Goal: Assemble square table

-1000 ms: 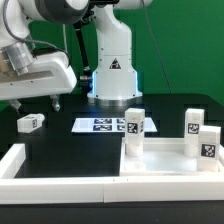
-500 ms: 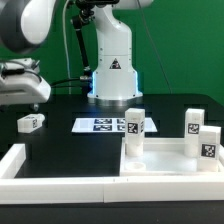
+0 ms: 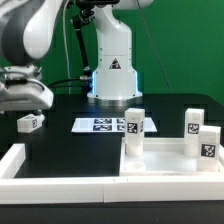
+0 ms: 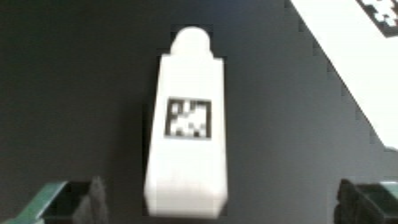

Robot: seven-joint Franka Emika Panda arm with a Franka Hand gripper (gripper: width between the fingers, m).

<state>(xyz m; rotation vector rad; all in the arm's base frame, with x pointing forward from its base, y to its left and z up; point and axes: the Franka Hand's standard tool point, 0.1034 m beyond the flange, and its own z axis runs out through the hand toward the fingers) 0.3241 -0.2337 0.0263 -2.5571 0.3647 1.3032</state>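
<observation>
The white square tabletop point(image 3: 160, 160) lies at the exterior view's right, rim up. Three tagged white legs point(image 3: 133, 126) point(image 3: 193, 122) point(image 3: 208, 141) stand on or by it. A fourth leg point(image 3: 30, 122) lies loose on the black table at the left. It also shows in the wrist view point(image 4: 192, 130), lying flat with its tag up and its peg end pointing away. My gripper point(image 3: 31, 105) hangs just above this leg. In the wrist view the gripper point(image 4: 214, 204) is open, with its fingertips point(image 4: 63, 200) on either side of the leg's near end, not touching it.
The marker board point(image 3: 103, 124) lies flat in the middle, in front of the robot base point(image 3: 112, 75), and its corner shows in the wrist view point(image 4: 365, 35). Low white wall bars point(image 3: 55, 185) run along the front and the left front corner.
The arm has swung toward the exterior view's left and come down, so the gripper now sits over the loose leg. The leg, the tabletop and the standing legs have not moved.
</observation>
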